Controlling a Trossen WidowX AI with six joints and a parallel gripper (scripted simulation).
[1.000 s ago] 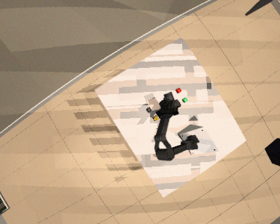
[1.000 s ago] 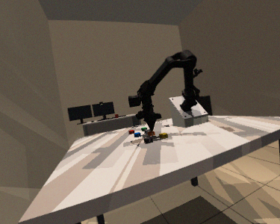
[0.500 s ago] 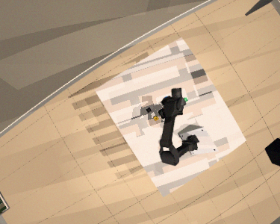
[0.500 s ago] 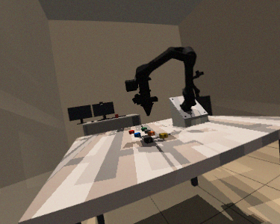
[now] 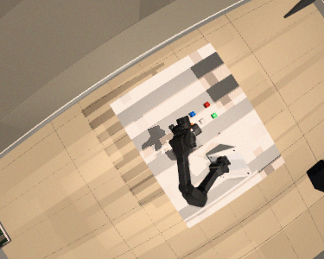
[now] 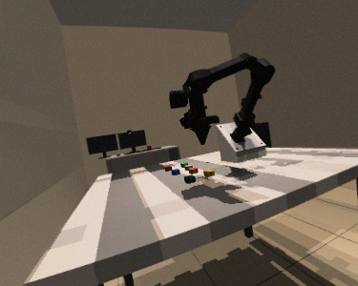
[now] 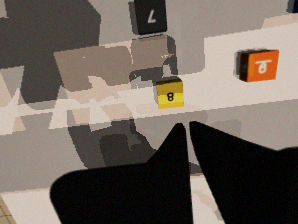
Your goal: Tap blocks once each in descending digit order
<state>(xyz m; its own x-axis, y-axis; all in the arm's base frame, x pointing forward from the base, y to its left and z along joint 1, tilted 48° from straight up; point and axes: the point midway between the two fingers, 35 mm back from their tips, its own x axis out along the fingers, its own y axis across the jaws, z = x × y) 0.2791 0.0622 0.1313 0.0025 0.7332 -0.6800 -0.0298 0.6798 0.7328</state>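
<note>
My gripper [image 6: 202, 142] [image 7: 186, 129] is shut and empty, high above the table. In the wrist view its tips appear just below the yellow block [image 6: 209, 173] [image 7: 170, 95], marked 8. The black block [image 6: 190, 179] [image 7: 150, 17] shows an upside-down 7. The orange block [image 6: 193, 170] [image 7: 262, 66] shows an upside-down underlined 9. The blue block [image 5: 192, 114] [image 6: 176, 172], red block [image 5: 206, 104] [image 6: 168, 168], green block [image 5: 213, 116] [image 6: 183, 165] and pale grey block [image 5: 202, 121] stand farther along; their digits are not readable.
The arm's base stands on a pale slanted mount [image 6: 229, 149] on the striped table [image 6: 131, 219]. Dark arm shadows lie across the tabletop near the black and yellow blocks. Two monitors [image 6: 102, 144] [image 6: 132, 139] stand on a separate desk behind.
</note>
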